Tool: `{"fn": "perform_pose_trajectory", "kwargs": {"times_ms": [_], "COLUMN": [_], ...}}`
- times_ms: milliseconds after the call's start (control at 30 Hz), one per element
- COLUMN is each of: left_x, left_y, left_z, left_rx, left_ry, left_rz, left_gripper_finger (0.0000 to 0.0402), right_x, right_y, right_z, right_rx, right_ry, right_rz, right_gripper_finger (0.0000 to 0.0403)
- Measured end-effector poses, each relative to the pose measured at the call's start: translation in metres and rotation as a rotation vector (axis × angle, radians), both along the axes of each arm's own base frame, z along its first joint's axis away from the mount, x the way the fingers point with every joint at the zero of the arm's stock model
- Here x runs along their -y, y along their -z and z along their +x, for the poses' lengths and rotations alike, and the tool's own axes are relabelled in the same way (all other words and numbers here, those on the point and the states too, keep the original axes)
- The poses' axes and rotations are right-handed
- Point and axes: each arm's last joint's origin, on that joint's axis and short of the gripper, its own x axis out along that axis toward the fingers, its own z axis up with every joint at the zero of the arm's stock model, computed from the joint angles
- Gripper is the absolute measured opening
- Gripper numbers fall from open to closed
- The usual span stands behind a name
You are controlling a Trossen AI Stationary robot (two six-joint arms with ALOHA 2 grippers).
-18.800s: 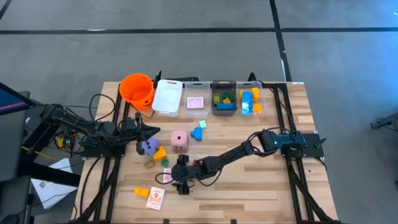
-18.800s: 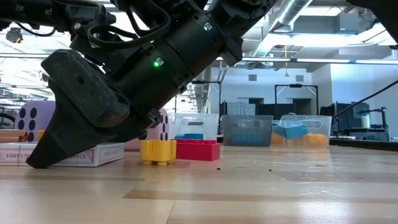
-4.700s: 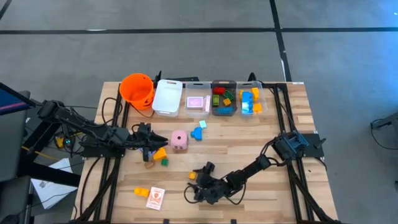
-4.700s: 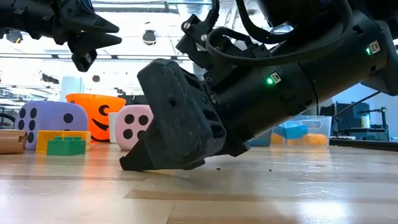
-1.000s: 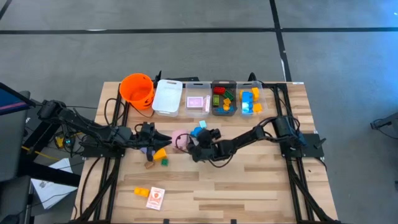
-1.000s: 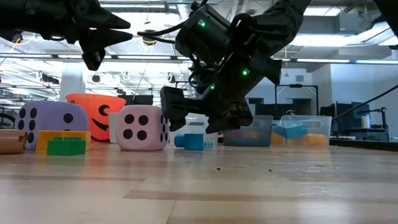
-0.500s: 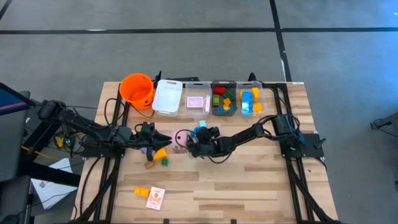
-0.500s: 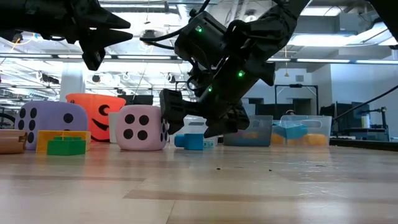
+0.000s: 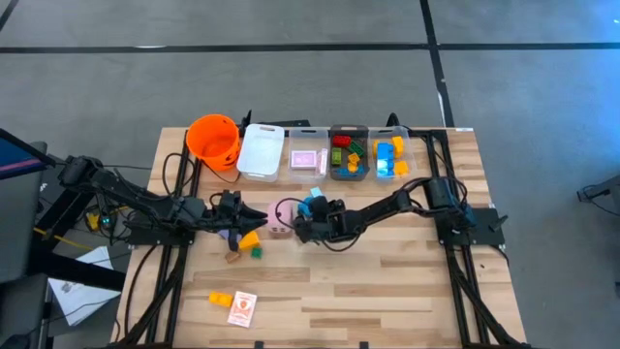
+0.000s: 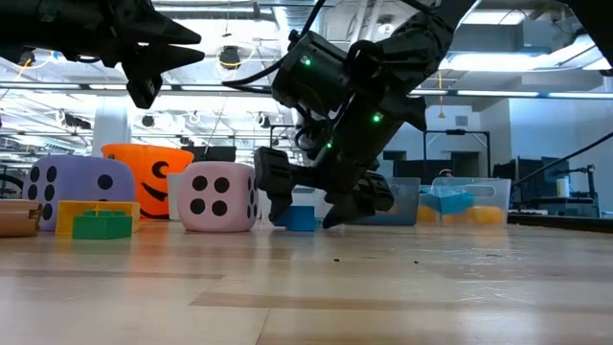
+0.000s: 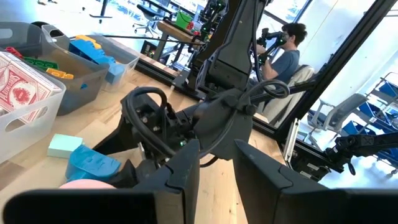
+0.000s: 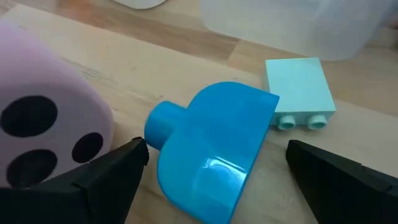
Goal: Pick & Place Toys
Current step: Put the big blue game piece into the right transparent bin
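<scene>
Table [image 9: 387,281] | right gripper [image 12: 211,171] spread around blue brick [image 12: 214,149] | high view partly hides it

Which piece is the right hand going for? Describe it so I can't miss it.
Find the pink die at mid-table. Just beside it lies a glossy blue piece, between the open fingers of the right hand. Unlike the pale mint brick nearby, it is rounded, with a stub.

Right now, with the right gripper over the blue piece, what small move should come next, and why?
Probably close the fingers. The right gripper is open, with the blue piece lying between its fingers on the table, the pink die on one side and a pale mint brick just beyond. The left gripper hovers near the purple die.
</scene>
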Motion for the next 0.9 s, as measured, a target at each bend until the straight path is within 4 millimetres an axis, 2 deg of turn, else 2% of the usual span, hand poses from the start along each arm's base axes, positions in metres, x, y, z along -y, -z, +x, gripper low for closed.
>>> {"fn": "perform_pose_trajectory", "kwargs": {"times_ms": [667,767,900], "left_x": [0.0,0.0,0.0001], "left_y": [0.0,0.0,0.0], "left_z": [0.0,0.0,0.0], "left_rx": [0.0,0.0,0.0], "left_ry": [0.0,0.0,0.0], "left_rz": [0.0,0.0,0.0], "left_gripper_finger": [0.009,0.009,0.009], "right_x": [0.0078,0.0079,0.0078], "right_y": [-0.0003,0.0,0.0004], "right_z": [0.0006,0.0002,-0.0004], "right_rx": [0.05,0.047,0.041], "right_ry": [0.068,0.067,0.067], "right_rz": [0.028,0.028,0.026], "right_gripper_finger": [0.038,0.0361,0.0309]}}
